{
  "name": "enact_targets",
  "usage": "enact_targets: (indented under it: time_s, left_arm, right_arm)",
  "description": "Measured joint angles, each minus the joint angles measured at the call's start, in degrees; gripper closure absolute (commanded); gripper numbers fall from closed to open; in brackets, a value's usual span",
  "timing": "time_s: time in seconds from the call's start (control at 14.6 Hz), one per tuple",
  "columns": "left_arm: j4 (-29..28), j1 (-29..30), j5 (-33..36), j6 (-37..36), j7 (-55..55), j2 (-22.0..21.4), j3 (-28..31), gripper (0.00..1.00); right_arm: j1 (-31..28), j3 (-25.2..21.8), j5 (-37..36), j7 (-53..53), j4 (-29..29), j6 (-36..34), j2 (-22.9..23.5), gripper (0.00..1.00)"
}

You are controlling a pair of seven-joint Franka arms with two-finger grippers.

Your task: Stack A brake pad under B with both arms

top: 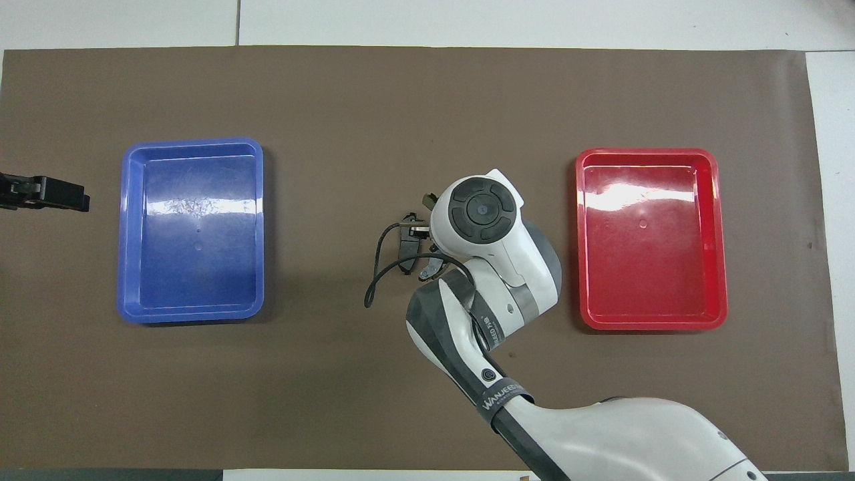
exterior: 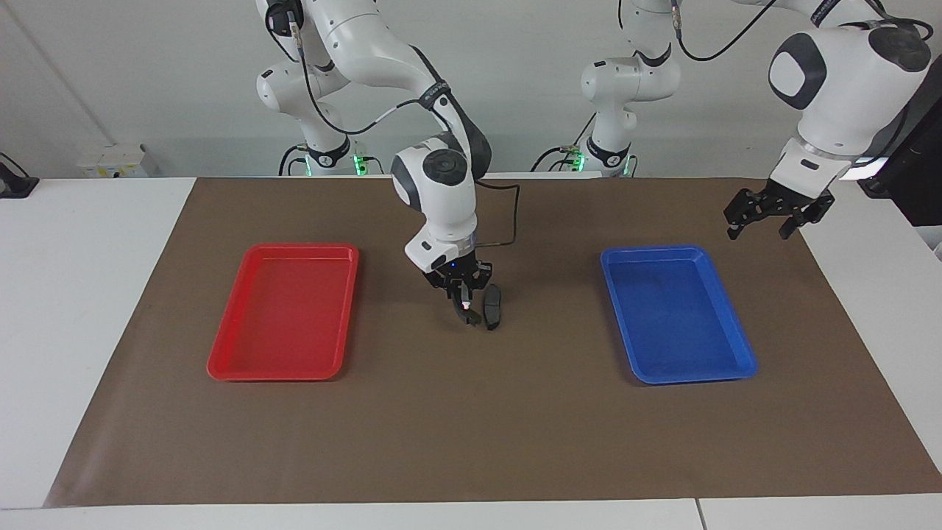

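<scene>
The A brake pad [exterior: 491,307], a short dark-grey pad, lies on the brown mat midway between the two trays; in the overhead view the A brake pad [top: 405,244] is partly covered by the right arm's wrist. My right gripper [exterior: 464,293] is shut on B [exterior: 469,313], the slim dark crescent, which hangs just beside the pad on the red tray's side. Only a dark end and a silvery end of B [top: 428,268] peek from under the wrist in the overhead view. My left gripper [exterior: 758,224] hangs open with nothing in it, raised over the mat past the blue tray at the left arm's end; the overhead view shows the left gripper [top: 67,195] at its edge.
A red tray [exterior: 283,316] with nothing in it lies toward the right arm's end, and a blue tray [exterior: 677,316], likewise holding nothing, toward the left arm's end. The brown mat [exterior: 471,427] covers the white table.
</scene>
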Motion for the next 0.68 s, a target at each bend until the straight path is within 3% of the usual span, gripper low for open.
enact_targets:
  time_s: [0.68]
  left_arm:
    - [2.2, 1.8, 0.0, -4.8, 3.2, 0.0, 0.0, 0.01]
  right_arm:
    - [2.3, -0.1, -1.3, 2.4, 2.6, 2.7, 4.3, 1.0]
